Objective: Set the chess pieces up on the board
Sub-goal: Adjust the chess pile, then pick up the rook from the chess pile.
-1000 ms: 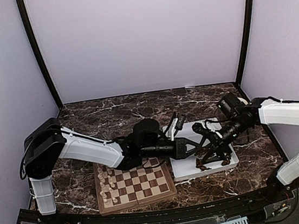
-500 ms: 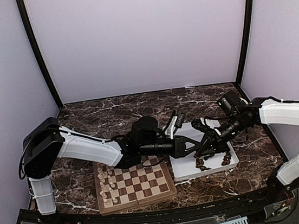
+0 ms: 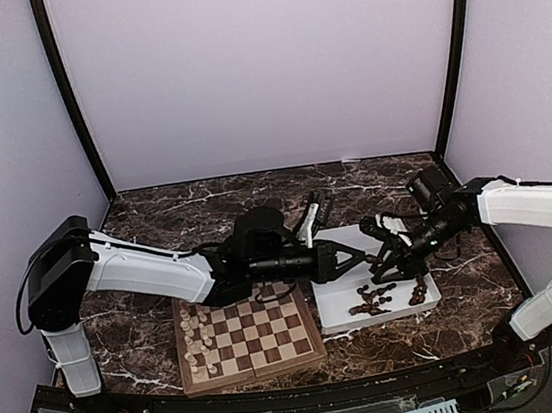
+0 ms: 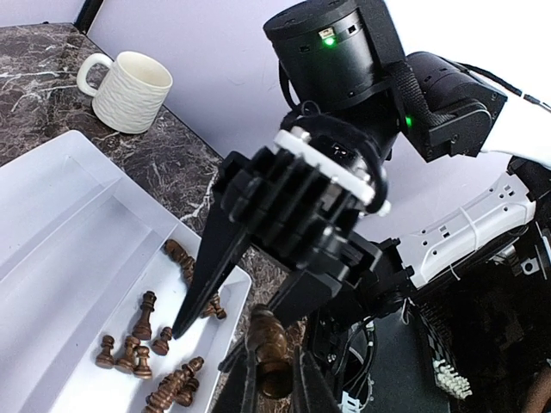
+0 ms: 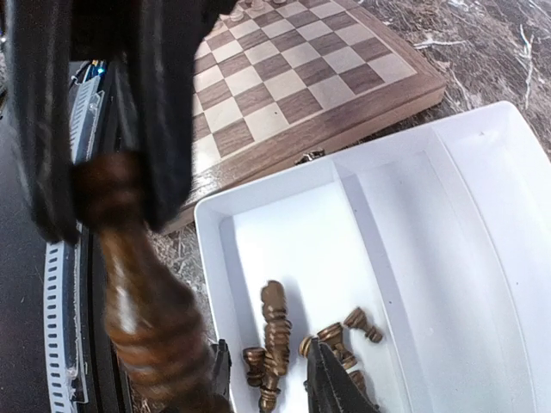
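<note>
Two arms stretch inward, meeting mid-frame just right of the one board (image 3: 257,340) and above one white tray (image 3: 334,310), the left gripper (image 4: 274,370) clamping one dark chess piece (image 5: 138,310), the right gripper (image 5: 265,348) with jaws narrowly parted over dark pieces (image 3: 374,303) too bunched to count.

A square wooden chessboard (image 3: 257,338) with brown and cream squares lies on the dark marbled bench (image 3: 157,221). Small cream chess pieces (image 3: 192,343) stand along its 9 o'clock edge. Just beside it at 3 o'clock sits a white rectangular plastic tray (image 3: 341,311), with dark brown chess pieces (image 3: 374,303) scattered toward its 5 o'clock corner. Above the tray, the left tool (image 3: 351,258) points to 3 o'clock and the right tool (image 3: 382,266) to 9 o'clock, tips close together.
</note>
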You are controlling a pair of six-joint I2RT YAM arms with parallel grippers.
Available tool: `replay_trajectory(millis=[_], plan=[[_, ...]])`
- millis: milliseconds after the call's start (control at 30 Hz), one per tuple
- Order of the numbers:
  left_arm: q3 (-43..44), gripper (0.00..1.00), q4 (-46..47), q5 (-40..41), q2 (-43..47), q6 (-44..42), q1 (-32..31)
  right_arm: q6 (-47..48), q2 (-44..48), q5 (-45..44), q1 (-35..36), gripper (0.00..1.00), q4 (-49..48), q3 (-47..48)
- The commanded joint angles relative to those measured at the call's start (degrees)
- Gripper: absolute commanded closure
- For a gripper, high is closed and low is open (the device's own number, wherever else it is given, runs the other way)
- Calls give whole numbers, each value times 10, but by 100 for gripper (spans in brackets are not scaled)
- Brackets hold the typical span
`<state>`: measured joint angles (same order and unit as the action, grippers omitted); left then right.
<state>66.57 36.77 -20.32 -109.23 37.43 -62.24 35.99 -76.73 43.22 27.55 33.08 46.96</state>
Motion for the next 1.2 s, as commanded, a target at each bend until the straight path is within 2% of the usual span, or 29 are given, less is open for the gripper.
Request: replay_trajectory(millis=[0,167,333,433,633,867,1000,1100,1167], plan=[[-7,100,-45,5,32,-18,1,29,-6,-3,-15,67,18,-5],[-3,100,-74,-1,26,-23,5,53,-11,0,-17,67,29,-6],[9,100,-91,-10,18,-29,7,90,5,6,-18,56,47,-9],[17,100,-94,-21,10,-30,8,95,6,25,-17,53,50,-5],[35,100,-88,-48,-5,-30,8,98,-11,37,-13,53,52,8],[52,100,-95,-64,-22,-27,9,94,-15,50,-9,60,48,13],[58,100,-99,-68,-28,-28,9,94,-17,53,-9,70,50,13],[59,100,-100,-68,-27,-28,10,94,-19,52,-9,83,53,12],[58,100,-103,-64,-26,-29,11,94,-23,50,-10,88,57,12]])
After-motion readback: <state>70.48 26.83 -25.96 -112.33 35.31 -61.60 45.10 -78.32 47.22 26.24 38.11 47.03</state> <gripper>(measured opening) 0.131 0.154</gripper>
